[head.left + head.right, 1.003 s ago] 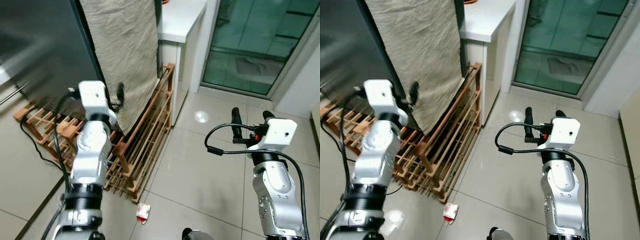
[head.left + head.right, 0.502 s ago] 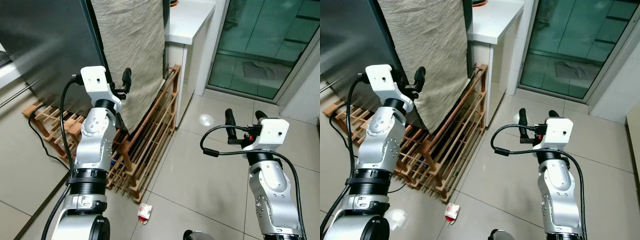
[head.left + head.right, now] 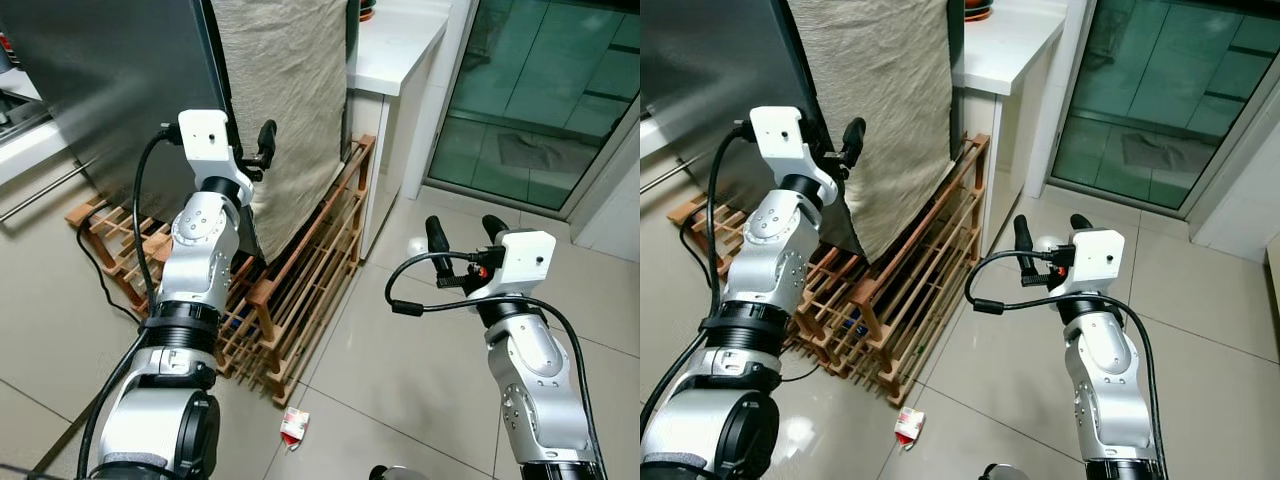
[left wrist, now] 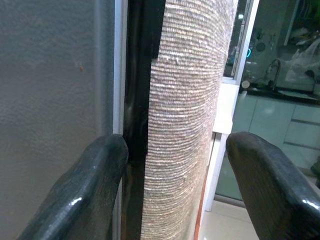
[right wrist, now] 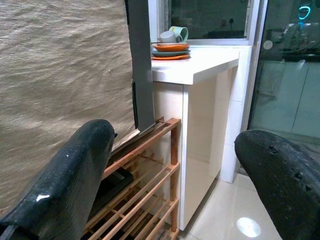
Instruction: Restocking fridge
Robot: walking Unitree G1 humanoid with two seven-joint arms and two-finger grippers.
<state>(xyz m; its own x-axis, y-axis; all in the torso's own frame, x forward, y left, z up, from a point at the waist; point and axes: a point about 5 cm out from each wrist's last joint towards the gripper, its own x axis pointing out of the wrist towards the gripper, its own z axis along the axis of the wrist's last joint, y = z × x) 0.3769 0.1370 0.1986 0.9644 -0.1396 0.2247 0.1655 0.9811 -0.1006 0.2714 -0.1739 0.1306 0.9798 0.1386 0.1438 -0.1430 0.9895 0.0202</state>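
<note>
A tall dark grey fridge (image 3: 110, 90) stands directly ahead of the raised left gripper (image 4: 172, 150), whose spread, empty fingers straddle the dark door seam beside a hanging beige woven cloth (image 3: 285, 100). The right gripper (image 3: 462, 235), also spread and empty, hovers over the floor tiles, away from the fridge. Risks: the fingers may snag the cloth rather than the door edge; a wooden rack (image 3: 300, 290) and black cable (image 3: 95, 270) below could trip the robot.

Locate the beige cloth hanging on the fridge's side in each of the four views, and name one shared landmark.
Left eye view: top centre, beige cloth.
Right eye view: top, left of centre.
Left wrist view: central vertical band.
Right wrist view: left half.
Shared landmark: white counter.
</note>
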